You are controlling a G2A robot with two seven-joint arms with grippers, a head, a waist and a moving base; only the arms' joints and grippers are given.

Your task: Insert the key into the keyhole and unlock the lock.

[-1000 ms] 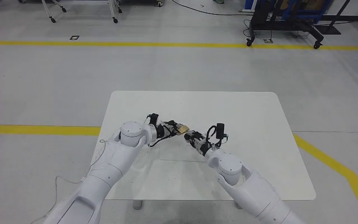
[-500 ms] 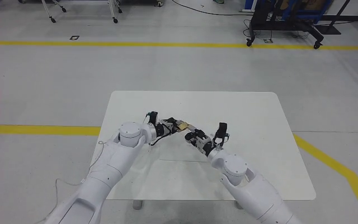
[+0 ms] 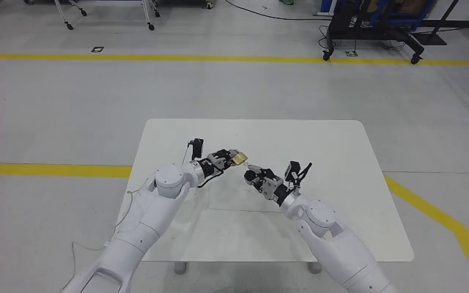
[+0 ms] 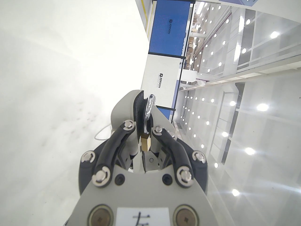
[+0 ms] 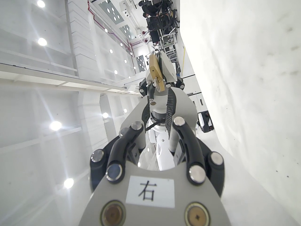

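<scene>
A brass padlock (image 3: 238,156) hangs above the middle of the white table (image 3: 330,146), and my left gripper (image 3: 229,158) is shut on it. In the left wrist view its silver top and brass edge (image 4: 145,143) sit between the closed fingers (image 4: 124,116). My right gripper (image 3: 252,174) hovers a short gap to the right of the lock and nearer to me, apart from it. In the right wrist view the padlock (image 5: 155,70) is just beyond my right gripper (image 5: 162,92), whose fingers are partly open. The key is in the padlock.
A faint rectangular mat outline (image 3: 242,209) lies on the table below the grippers. The table's right half and far edge (image 3: 256,121) carry nothing. Yellow floor lines and wheeled racks stand far off.
The two grippers met at the lock a second ago. Now they are apart: the left one carried the padlock toward the far side, and the right arm shifted right.
</scene>
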